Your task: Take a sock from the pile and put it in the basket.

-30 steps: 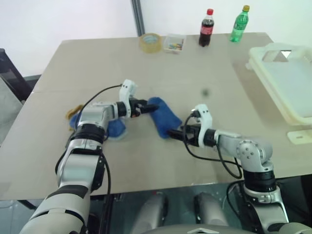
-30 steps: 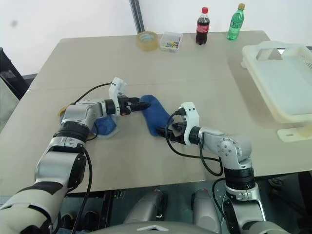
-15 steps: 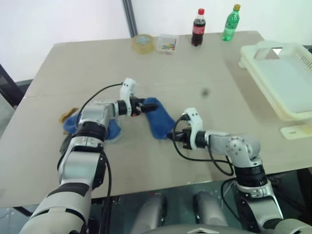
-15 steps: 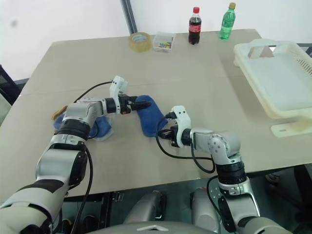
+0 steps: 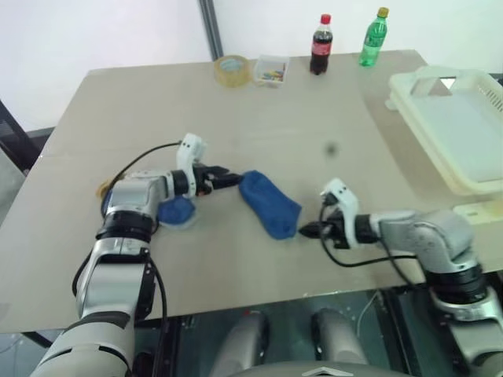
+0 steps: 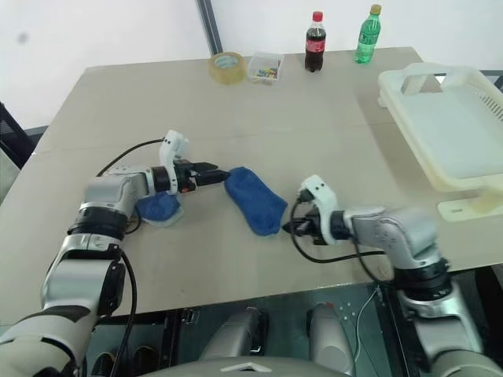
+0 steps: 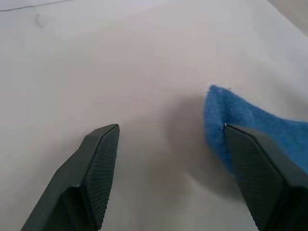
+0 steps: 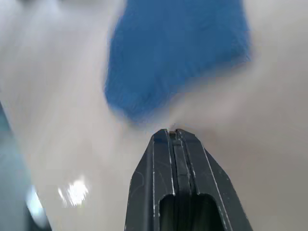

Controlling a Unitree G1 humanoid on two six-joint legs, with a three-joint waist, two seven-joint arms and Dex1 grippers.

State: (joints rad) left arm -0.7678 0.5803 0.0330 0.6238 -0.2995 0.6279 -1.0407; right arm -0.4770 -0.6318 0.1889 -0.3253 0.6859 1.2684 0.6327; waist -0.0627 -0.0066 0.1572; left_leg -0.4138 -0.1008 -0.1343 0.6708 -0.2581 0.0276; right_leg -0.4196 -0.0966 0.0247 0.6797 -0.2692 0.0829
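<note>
The sock (image 5: 269,204) lies flat on the table (image 5: 314,118), between the two grippers and held by neither. Its long axis runs diagonally: one end points toward the left gripper (image 5: 226,179), the other toward the right gripper (image 5: 305,231) and the table's near edge.

The left wrist view shows the left gripper's fingers (image 7: 98,171) spread wide, with the sock's end just beside one finger; whether it touches is not clear. The right wrist view shows the right gripper's fingers (image 8: 174,159) pressed together with nothing between them, the tips just short of the sock's blurred edge.

The head views add the surroundings. The pile (image 5: 169,210) sits under the left forearm, with a blue piece showing. The basket (image 5: 452,126) stands at the table's right edge, well apart from the sock.
</note>
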